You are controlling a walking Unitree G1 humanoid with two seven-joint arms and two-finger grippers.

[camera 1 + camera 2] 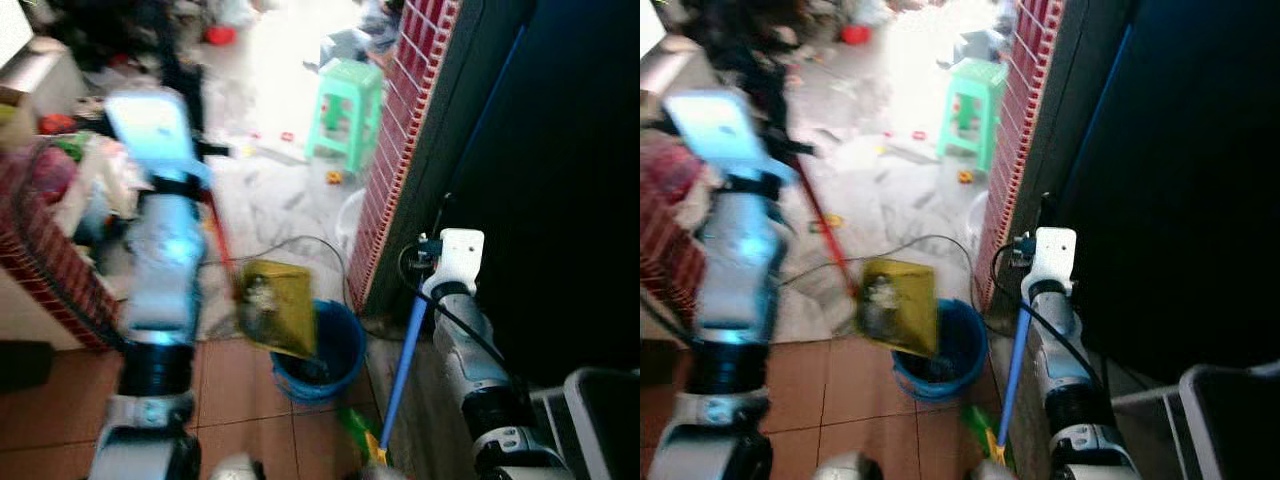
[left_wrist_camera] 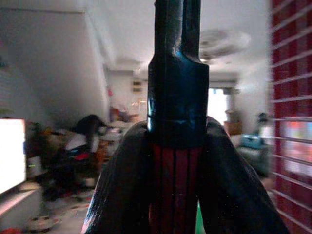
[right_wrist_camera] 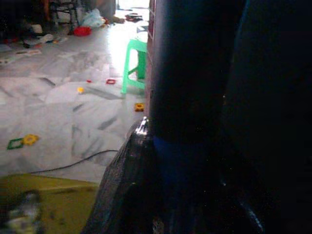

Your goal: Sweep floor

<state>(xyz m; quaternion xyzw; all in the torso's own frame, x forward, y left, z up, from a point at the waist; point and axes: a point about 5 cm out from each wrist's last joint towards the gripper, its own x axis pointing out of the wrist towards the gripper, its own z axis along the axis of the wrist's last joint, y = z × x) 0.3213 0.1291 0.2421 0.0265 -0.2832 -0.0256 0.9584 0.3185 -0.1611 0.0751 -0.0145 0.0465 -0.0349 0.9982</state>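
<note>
The left pincer (image 2: 176,195) is closed around the red dustpan handle (image 2: 174,185); its yellow dustpan (image 1: 276,306) tilts over the blue bucket (image 1: 335,350) on the near floor. The right pincer (image 3: 165,195) clasps the blue broom handle (image 1: 412,335) beside the red brick wall (image 1: 400,130). Far off, a green stool (image 1: 348,108) stands.

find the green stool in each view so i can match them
Left eye: stool upper middle, by the brick wall.
Right eye: stool upper middle, by the same wall.
Left wrist: I can't make it out.
Right wrist: stool upper middle, behind the dark fingers.
Shared landmark: the yellow dustpan.
</note>
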